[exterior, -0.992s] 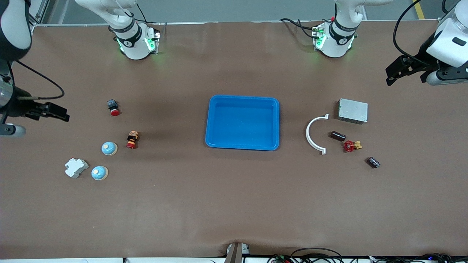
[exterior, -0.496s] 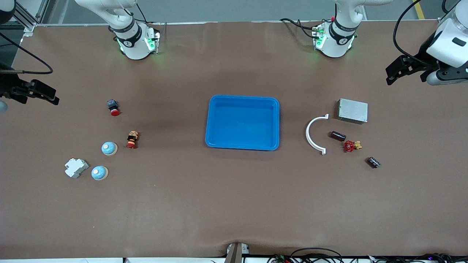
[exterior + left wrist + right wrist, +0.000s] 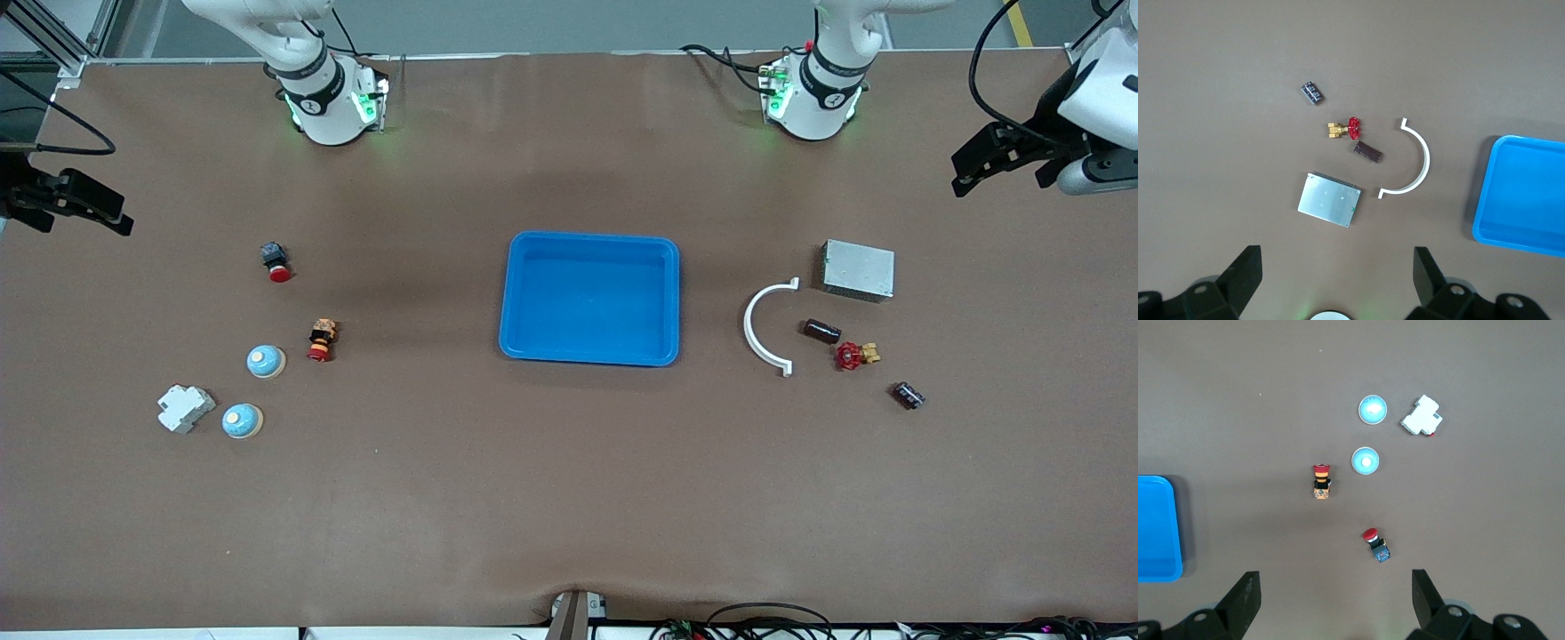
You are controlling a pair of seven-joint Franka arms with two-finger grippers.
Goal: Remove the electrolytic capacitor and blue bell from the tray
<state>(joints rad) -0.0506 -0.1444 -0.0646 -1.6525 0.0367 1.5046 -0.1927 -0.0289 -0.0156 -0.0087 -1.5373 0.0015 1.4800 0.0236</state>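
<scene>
Two dark cylindrical capacitors lie toward the left arm's end: one (image 3: 822, 332) (image 3: 1367, 152) beside a white arc, the other (image 3: 908, 396) (image 3: 1313, 94) nearer the front camera. Two pale blue dome bells (image 3: 266, 361) (image 3: 242, 420) sit toward the right arm's end, also in the right wrist view (image 3: 1365, 461) (image 3: 1372, 409). A blue tray (image 3: 524, 302) stands mid-table with nothing in it. My left gripper (image 3: 976, 169) (image 3: 1337, 280) hangs open, high over the left arm's end. My right gripper (image 3: 93, 206) (image 3: 1336, 600) hangs open, high over the right arm's end.
Near the capacitors lie a white curved piece (image 3: 786, 366), a silver metal box (image 3: 858, 269) and a red-handled brass valve (image 3: 853, 356). Near the bells are a red push button (image 3: 276, 262), a red-and-yellow switch (image 3: 321, 340) and a white breaker (image 3: 185, 408).
The right gripper has drawn away from the bells toward the table's edge at its end. The left gripper has shifted slightly outward and toward the bases. Nothing on the table moved.
</scene>
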